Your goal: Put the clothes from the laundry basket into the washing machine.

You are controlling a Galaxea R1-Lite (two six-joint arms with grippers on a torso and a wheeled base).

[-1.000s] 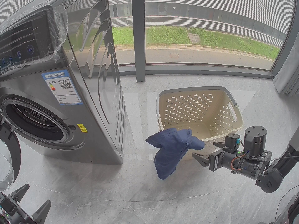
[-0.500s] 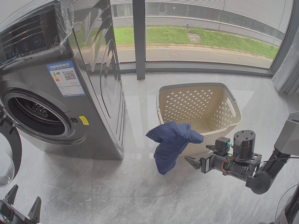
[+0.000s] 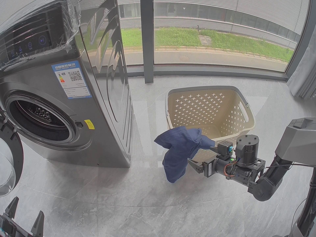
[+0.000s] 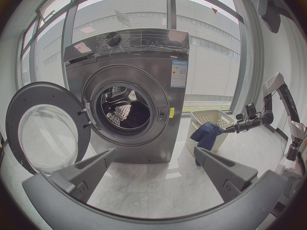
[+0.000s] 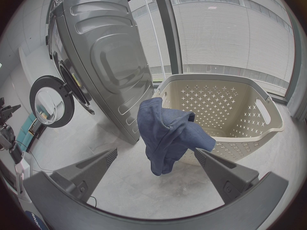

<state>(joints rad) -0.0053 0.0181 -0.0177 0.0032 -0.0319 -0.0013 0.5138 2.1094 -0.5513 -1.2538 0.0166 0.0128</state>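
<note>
A blue garment hangs over the near left rim of the cream laundry basket, which stands on the floor. My right gripper is open just to the right of the garment, low by the basket's front wall. In the right wrist view the garment hangs straight ahead of the open right gripper. The grey washing machine stands to the left with its drum open. My left gripper is open, raised well above the floor in front of the machine, with nothing in it.
The machine's round door is swung open at the far left. A glass wall with a grey pillar runs behind, and a curtain hangs at the right. Bare tiled floor lies between the machine and the basket.
My right gripper has moved left, close up to the hanging garment, still open. The head camera has shifted a little. The garment and basket stay put.
</note>
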